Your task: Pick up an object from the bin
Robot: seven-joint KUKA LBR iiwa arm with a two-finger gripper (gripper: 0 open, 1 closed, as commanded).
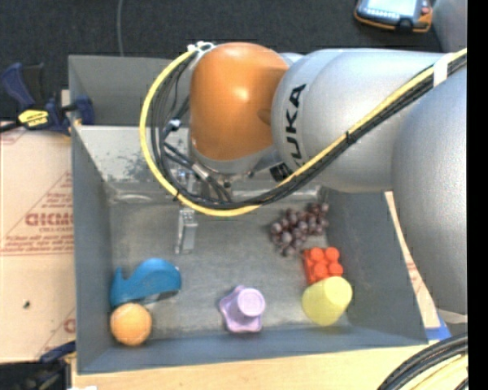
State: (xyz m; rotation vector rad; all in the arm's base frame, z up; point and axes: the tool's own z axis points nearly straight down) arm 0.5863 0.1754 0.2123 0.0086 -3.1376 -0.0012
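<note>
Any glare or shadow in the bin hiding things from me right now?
Camera view: a broad highlight on the arm's orange wrist cover and a pale sheen on the bin's back wall; no glare on the objects. Camera view: the blue toy, orange ball, purple piece and yellow cylinder along the front are evenly lit with short shadows; the dark grape bunch reads dim.

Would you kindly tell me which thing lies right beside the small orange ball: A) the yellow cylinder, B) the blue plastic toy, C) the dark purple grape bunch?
B: the blue plastic toy lies directly beside the small orange ball in the grey metal bin's near-left corner.
</note>
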